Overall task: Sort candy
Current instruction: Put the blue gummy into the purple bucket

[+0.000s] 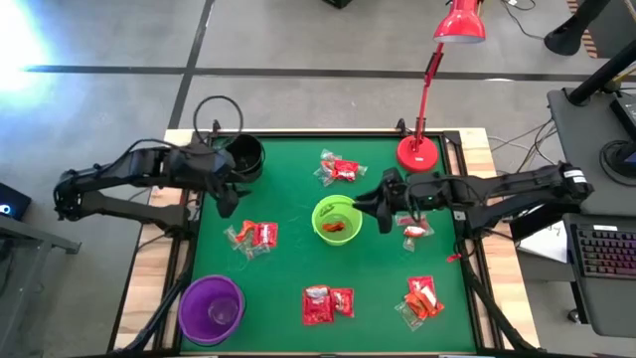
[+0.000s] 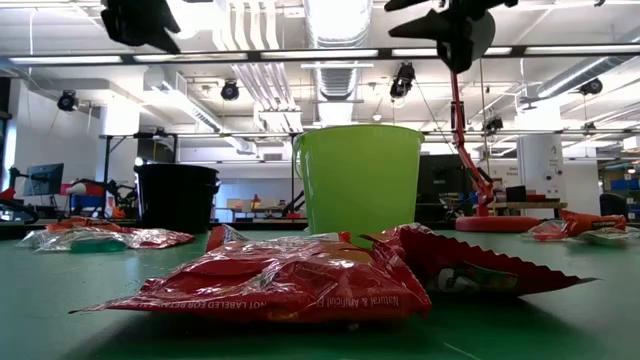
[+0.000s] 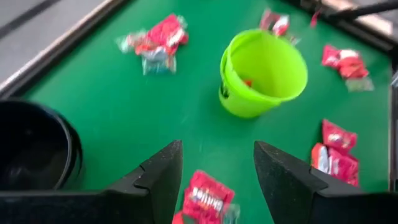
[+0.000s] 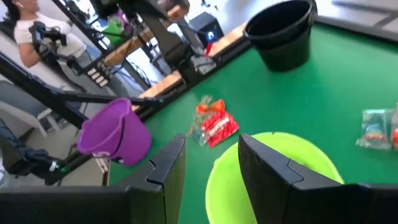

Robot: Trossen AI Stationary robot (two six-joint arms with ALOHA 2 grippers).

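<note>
Candy lies in small heaps on the green mat: red packets and clear wrappers at the far middle point(image 1: 340, 169), at the left point(image 1: 253, 237), at the near middle point(image 1: 326, 303) and the near right point(image 1: 422, 296). One more heap point(image 1: 414, 229) sits under my right arm. The lime-green bowl point(image 1: 336, 219) holds orange-red candy point(image 1: 338, 228). My left gripper point(image 1: 227, 199) hovers open above the left heap point(image 3: 205, 199), nothing between its fingers. My right gripper point(image 1: 373, 204) is open and empty over the green bowl's right rim point(image 4: 273, 180).
A black bowl point(image 1: 243, 156) stands at the far left corner and a purple bowl point(image 1: 212, 308) at the near left. A red desk lamp point(image 1: 419, 149) stands at the far right edge. A person point(image 4: 37, 31) sits beyond the table.
</note>
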